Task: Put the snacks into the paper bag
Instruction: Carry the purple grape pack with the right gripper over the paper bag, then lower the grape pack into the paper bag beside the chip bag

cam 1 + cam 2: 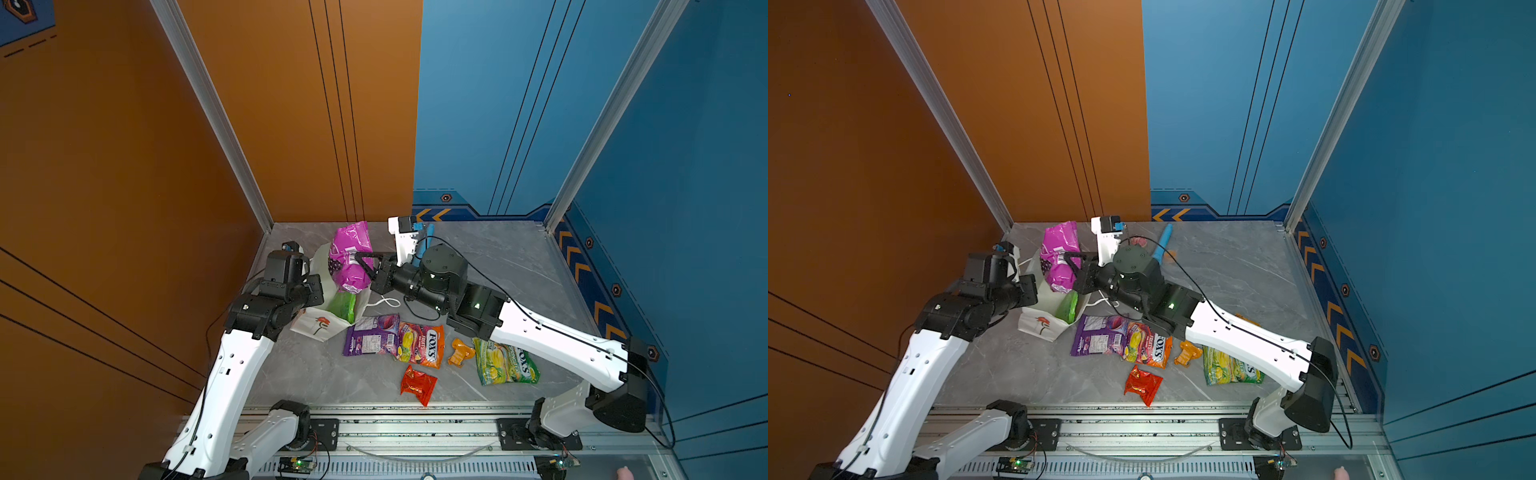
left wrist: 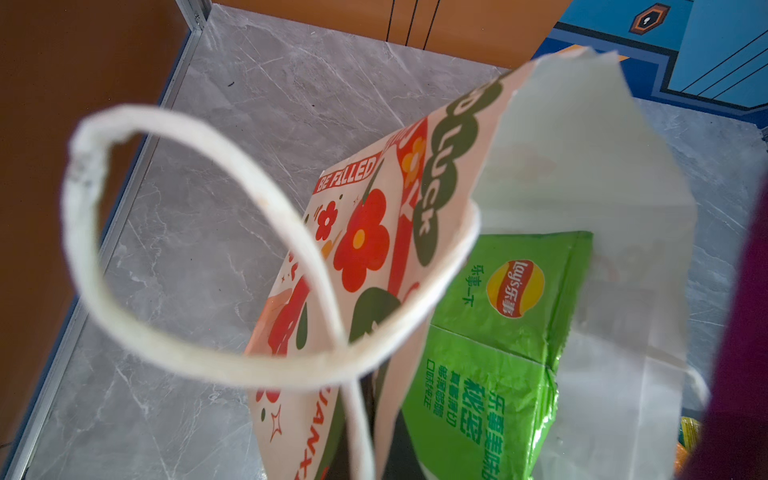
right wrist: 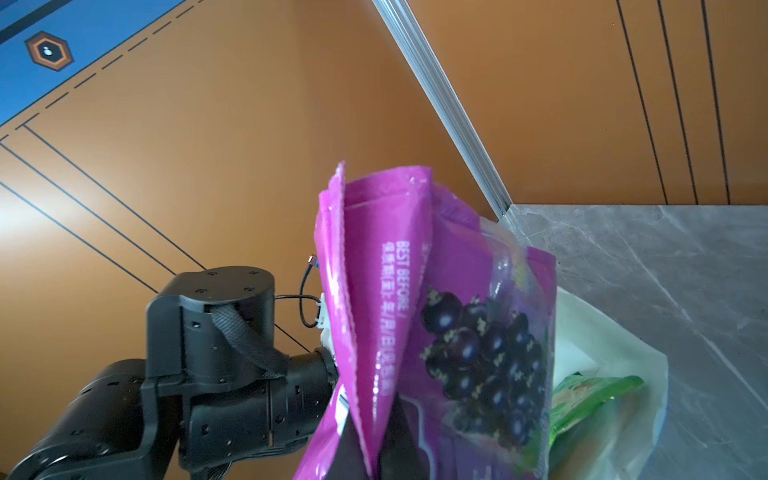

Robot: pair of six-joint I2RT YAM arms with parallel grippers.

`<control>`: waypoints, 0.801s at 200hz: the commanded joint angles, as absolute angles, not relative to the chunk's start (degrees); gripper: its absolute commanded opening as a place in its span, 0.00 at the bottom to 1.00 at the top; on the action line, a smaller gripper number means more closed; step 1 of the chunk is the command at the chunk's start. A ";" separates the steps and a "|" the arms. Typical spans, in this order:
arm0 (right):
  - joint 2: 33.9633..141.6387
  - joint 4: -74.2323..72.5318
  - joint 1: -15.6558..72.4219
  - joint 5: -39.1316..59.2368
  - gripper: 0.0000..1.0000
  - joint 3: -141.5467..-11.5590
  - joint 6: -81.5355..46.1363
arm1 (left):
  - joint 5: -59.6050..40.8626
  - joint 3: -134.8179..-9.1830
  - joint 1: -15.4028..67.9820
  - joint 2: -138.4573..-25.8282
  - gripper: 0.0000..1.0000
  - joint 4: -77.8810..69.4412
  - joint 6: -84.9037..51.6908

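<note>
Snacks (image 1: 419,345): five beside paper bag (image 1: 316,328), one inside, one clamped in right claw (image 1: 358,262).
Hidden: left claw (closed; hold unclear).

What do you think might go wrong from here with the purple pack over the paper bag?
The green chip bag already takes up much of the paper bag, so the purple pack may perch on it rather than drop in.
The pack sits folded in the right gripper; it may snag the rim and tip the bag.
</note>
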State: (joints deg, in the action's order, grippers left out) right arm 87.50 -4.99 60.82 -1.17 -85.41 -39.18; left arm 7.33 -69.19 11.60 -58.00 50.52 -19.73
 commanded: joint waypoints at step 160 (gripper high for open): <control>95.52 -22.24 62.01 -4.31 0.00 -80.75 -53.14 | 6.33 -70.51 13.07 -56.53 0.00 48.30 -23.11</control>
